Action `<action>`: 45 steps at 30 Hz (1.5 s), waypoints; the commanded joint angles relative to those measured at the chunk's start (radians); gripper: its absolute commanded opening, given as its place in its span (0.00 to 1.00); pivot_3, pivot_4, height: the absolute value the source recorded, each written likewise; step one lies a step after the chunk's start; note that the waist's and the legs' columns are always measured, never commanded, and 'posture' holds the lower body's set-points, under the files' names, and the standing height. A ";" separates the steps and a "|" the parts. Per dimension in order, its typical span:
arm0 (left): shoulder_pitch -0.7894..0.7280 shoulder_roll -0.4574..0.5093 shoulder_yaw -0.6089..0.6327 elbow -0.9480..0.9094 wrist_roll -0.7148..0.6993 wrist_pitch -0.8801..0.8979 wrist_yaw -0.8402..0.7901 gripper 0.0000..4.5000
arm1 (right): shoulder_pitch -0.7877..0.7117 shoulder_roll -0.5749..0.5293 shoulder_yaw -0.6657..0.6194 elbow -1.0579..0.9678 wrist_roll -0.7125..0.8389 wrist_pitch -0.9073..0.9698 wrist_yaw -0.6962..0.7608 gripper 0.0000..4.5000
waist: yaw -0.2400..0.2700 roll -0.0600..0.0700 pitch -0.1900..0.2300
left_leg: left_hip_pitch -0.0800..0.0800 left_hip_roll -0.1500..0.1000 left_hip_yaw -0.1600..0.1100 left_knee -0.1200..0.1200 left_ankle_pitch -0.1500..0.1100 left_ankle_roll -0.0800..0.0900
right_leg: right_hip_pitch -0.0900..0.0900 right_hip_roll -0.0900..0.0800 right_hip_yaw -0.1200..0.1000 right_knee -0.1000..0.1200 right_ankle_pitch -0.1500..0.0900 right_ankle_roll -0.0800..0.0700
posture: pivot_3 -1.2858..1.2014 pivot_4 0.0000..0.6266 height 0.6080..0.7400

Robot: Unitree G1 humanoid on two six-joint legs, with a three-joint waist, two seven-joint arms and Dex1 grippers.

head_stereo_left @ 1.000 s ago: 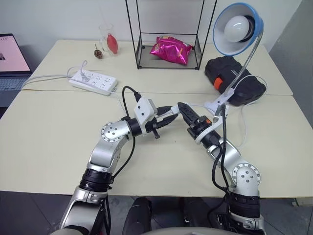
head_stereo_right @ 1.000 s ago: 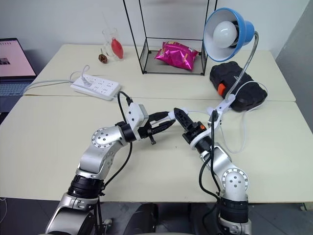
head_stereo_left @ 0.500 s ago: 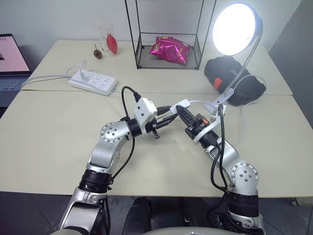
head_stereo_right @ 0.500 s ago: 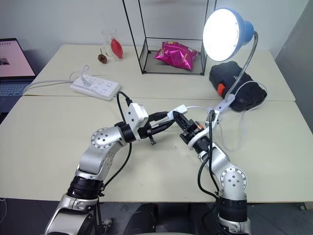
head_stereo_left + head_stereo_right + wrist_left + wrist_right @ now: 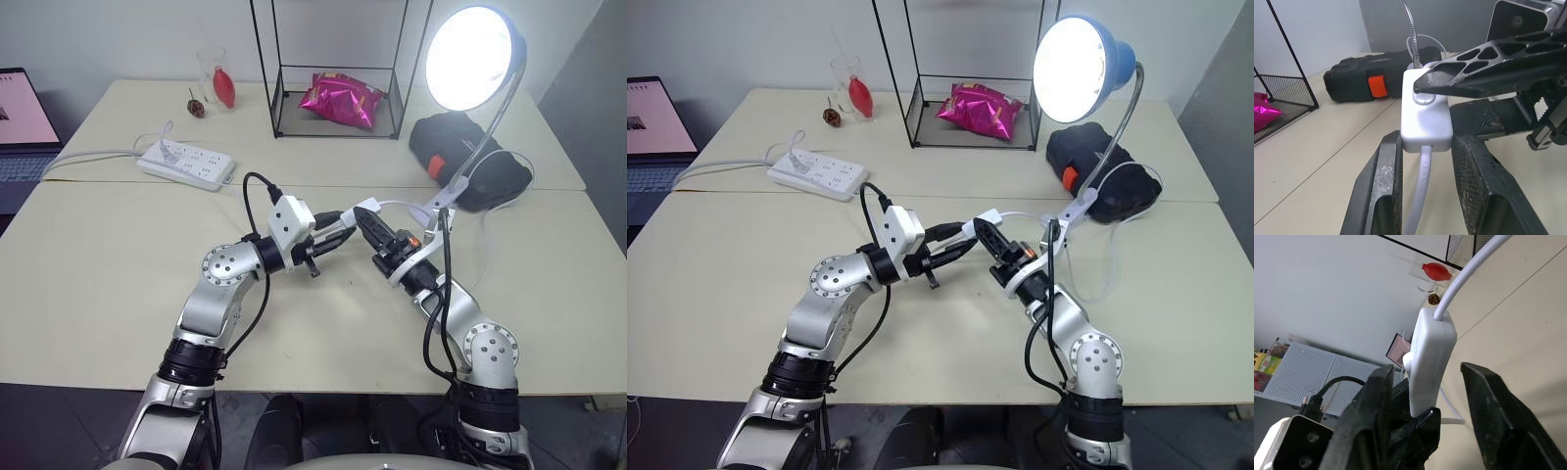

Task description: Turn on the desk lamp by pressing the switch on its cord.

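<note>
Lamp lit now — desk lamp (image 5: 472,57) dark a second ago, bulb glowing across the whole shade since half a second back, so the press registered and the task looks effectively done. Arms unmoved over that second, only the light and the right claw's opening changed. Left claw (image 5: 1422,161) pressed together on the switch (image 5: 1425,115), pinching its white body from both sides, cord (image 5: 1419,196) running out between the two fingers toward the wrist. Right claw (image 5: 364,215) spread now: in the right wrist view the fingers stand apart either side of the switch (image 5: 1431,360), one close beside it, the other clear. In the left wrist view one right-claw fingertip lies across the round button on top of the switch — touching or just above, can't tell which. Switch held up off the worktop (image 5: 108,264), between the two claws near the middle of the near worktop, well below and to the left of the glowing shade; rest of the cord looping back toward the white clip base by the black case (image 5: 470,162). Likely next: back the right claw off, set the switch down without a second press.
</note>
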 commanded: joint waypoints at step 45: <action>-0.083 -0.072 -0.104 0.367 0.169 -0.099 0.010 0.75 | 0.025 -0.906 0.063 -0.286 -0.691 -0.007 0.731 1.00 | 0.009 0.000 0.001 | -0.001 -0.001 0.000 0.001 0.000 0.000 | 0.001 -0.001 0.000 -0.001 -0.002 0.005 | 0.52 0.24 1.00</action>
